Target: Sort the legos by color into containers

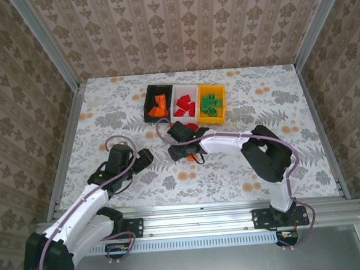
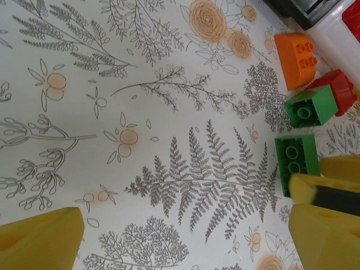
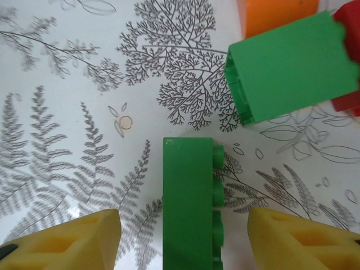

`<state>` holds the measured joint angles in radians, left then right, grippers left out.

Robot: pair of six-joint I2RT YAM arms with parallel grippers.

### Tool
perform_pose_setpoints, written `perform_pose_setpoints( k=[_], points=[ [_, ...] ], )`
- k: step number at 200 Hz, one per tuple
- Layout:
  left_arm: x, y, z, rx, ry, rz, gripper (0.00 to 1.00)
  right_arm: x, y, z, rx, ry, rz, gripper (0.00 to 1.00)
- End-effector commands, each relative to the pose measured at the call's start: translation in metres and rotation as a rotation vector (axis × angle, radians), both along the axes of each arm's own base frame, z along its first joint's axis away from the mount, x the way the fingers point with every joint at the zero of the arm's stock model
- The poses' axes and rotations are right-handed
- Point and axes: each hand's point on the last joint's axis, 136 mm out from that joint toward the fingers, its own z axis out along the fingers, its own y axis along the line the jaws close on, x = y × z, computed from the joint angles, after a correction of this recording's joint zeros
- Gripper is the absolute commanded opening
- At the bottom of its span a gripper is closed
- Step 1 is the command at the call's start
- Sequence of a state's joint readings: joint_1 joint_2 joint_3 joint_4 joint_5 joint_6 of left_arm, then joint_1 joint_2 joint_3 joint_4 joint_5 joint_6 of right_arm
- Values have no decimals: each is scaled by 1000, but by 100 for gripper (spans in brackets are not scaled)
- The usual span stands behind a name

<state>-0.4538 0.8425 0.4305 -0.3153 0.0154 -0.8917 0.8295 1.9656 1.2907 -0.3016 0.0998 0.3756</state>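
A long green lego (image 3: 191, 202) lies on its side on the table, between the fingers of my right gripper (image 3: 183, 225). That gripper is open, with a gap on each side of the brick. Just beyond it sit another green lego (image 3: 292, 67), an orange one (image 3: 278, 8) and a red one (image 3: 351, 56). My left gripper (image 2: 185, 242) is open over bare tablecloth, with the same cluster of legos (image 2: 297, 160) to its right. The containers stand in a row at the back: black (image 1: 148, 103) with orange bricks, white (image 1: 176, 93) with red, yellow (image 1: 222, 101) with green.
Aluminium rails edge the table (image 1: 276, 103), and wallpapered walls stand behind them. The right arm (image 1: 265, 154) reaches across the middle towards the left. A red lego (image 1: 193, 127) lies just in front of the white bin. My two grippers, left (image 1: 143, 157) and right (image 1: 181, 133), are close together.
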Motion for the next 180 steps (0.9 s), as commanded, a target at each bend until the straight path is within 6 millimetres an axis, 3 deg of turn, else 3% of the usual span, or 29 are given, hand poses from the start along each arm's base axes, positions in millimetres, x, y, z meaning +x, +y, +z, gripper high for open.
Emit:
perform_pose_setpoints(
  k=[1, 30, 59, 80, 118, 146, 173, 180],
  points=[
    [-6, 4, -4, -20, 24, 15, 96, 7, 6, -4, -2, -3, -21, 59],
    [-6, 3, -3, -25, 22, 8, 96, 12, 6, -12, -39, -22, -23, 52],
    [-4, 1, -1, -27, 18, 2, 96, 15, 7, -11, -66, -58, -24, 35],
    [-3, 0, 0, -28, 19, 0, 96, 13, 12, 5, -53, -102, -11, 27],
    [-1, -4, 0, -43, 19, -8, 96, 10, 9, 55, -28, -204, -4, 25],
    [1, -13, -1, -90, 11, -28, 96, 31, -20, 93, -65, -293, -43, 26],
    [9, -31, 4, -146, -17, -81, 96, 77, -71, 115, -65, -329, -162, 26],
    [6, -44, 6, -155, -25, -132, 97, 91, -85, 117, -56, -326, -197, 26]
  ],
)
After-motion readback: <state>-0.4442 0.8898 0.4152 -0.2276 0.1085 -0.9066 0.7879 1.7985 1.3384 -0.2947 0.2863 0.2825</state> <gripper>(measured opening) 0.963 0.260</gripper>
